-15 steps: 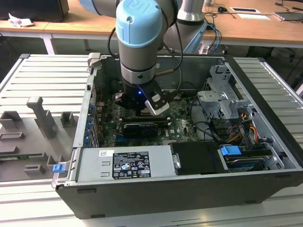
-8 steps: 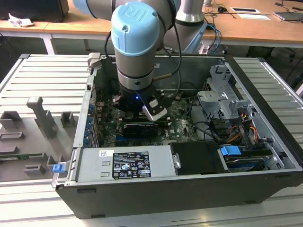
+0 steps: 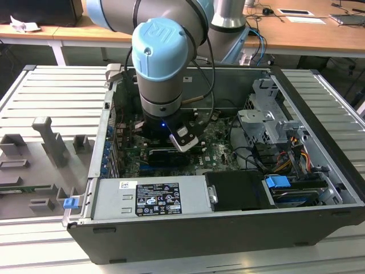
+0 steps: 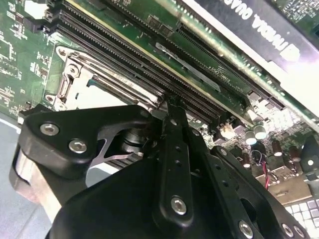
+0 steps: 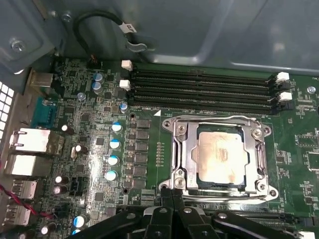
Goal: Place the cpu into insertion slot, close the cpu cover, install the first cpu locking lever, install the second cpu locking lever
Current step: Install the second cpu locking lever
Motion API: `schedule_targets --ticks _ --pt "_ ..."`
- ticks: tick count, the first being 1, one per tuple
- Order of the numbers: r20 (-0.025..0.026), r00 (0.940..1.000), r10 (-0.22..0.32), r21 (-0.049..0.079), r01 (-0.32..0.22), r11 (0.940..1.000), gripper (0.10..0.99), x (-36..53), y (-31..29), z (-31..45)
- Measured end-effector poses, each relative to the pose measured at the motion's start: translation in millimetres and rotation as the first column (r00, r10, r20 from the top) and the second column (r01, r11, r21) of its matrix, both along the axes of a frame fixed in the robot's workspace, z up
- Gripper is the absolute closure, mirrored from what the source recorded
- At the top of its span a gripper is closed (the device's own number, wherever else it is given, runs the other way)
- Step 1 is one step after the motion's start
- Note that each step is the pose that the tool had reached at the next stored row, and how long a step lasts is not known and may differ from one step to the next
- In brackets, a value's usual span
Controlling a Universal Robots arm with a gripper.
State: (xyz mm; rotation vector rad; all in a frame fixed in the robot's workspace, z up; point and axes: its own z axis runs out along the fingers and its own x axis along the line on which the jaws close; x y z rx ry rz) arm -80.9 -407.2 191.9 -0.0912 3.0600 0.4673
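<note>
A: Pincer (image 5: 171, 193) first. We see its fingertips pressed together in both wrist views, narrow, with nothing visibly between them. We can't tell if they pinch anything.

B: Agreed. Right at the tips is a corner of the insertion slot (image 5: 219, 185), and the near locking lever (image 5: 224, 197) runs along that edge, just beside the pincer.

A: Just past that, the cpu (image 5: 222, 155) sits flat in the slot. The cpu cover (image 5: 182, 149) lies down around it, and the metal top shows through the cut-out.

B: So we judge placing and cover-closing done. The step in hand is a lever, but we can't tell first or second.

A: The far locking lever (image 5: 214, 118) lies along the slot's far edge, away from the pincer. It looks laid down, though we can't confirm it's hooked.

B: Beyond it are the memory slots (image 5: 199, 84), then the case wall (image 5: 224, 35) and a black cable (image 5: 99, 20), well apart from the tips.

A: In the exterior view the arm (image 3: 162, 63) stands straight down into the computer case (image 3: 228, 228).

B: For the next move, we judge it calls for a small, precise push at the lever, keeping the tips off the cover and the motherboard (image 5: 149, 99).
</note>
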Motion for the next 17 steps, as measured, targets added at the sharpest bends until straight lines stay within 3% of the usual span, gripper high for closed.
schedule_targets --ticks 4,8,11,15,17 --pt "0.0009 1.0 0.001 0.036 -0.001 0.9993 0.98 -0.2 0.9 -1.0" --pt "0.0004 1.0 0.002 0.039 -0.002 0.9992 0.98 -1.5 0.8 1.0" --pt "0.0003 1.0 0.002 0.039 -0.002 0.9992 0.98 -1.8 0.9 8.9" --pt "0.0009 1.0 0.002 0.039 -0.002 0.9992 0.98 -2.1 0.9 6.0" --pt "0.0013 1.0 0.002 0.053 -0.002 0.9986 0.98 -2.0 1.0 3.7"
